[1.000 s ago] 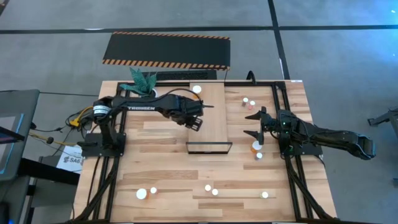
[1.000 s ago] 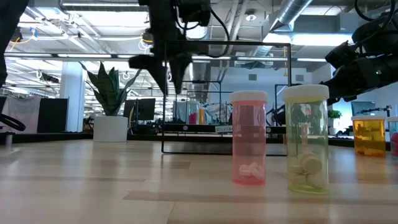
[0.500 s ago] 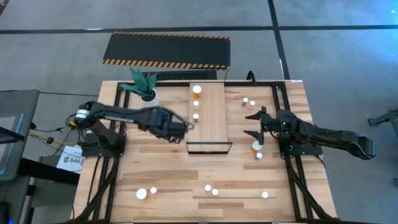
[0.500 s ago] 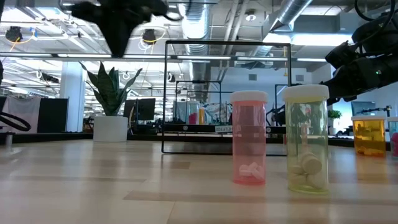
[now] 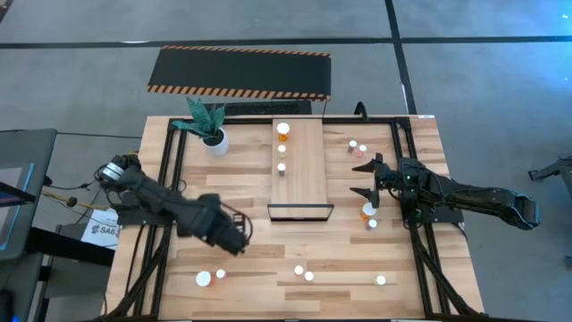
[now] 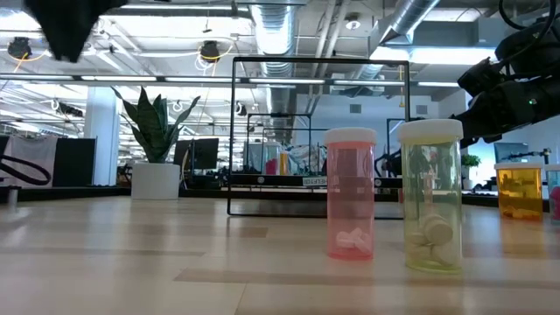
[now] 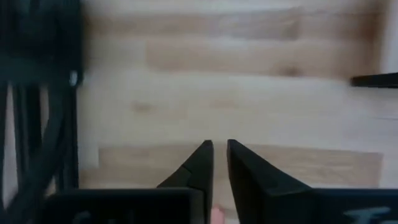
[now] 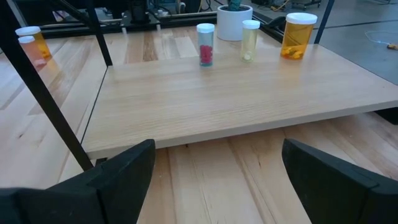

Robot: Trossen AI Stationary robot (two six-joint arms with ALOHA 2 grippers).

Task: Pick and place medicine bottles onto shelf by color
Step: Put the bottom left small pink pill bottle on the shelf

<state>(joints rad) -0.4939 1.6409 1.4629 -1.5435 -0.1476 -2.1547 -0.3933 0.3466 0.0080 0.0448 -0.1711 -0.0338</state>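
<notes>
The shelf (image 5: 304, 170) is a pale board in the middle of the table, with a dark frame (image 5: 300, 212) at its near end. Three white-capped bottles stand along its left edge: orange (image 5: 283, 131), yellowish (image 5: 282, 150) and blue (image 5: 281, 167). They also show in the right wrist view, where the blue one (image 8: 206, 43) stands nearest. My left gripper (image 5: 243, 234) is shut and empty over bare tabletop to the left of the shelf's near end. My right gripper (image 5: 368, 179) is open and empty to the right of the shelf, its fingers pointing at the shelf.
Loose bottles stand on the table: two at the far right (image 5: 357, 147), an orange one (image 5: 369, 210) and a small one (image 5: 373, 224) near my right gripper, and several along the near edge (image 5: 304, 273). A potted plant (image 5: 214, 139) stands at the far left. Black frame rails (image 5: 402, 170) run along both sides.
My left gripper has swung from over the shelf's left edge far toward the table's near and left edges. The three bottles on the shelf stand uncovered.
</notes>
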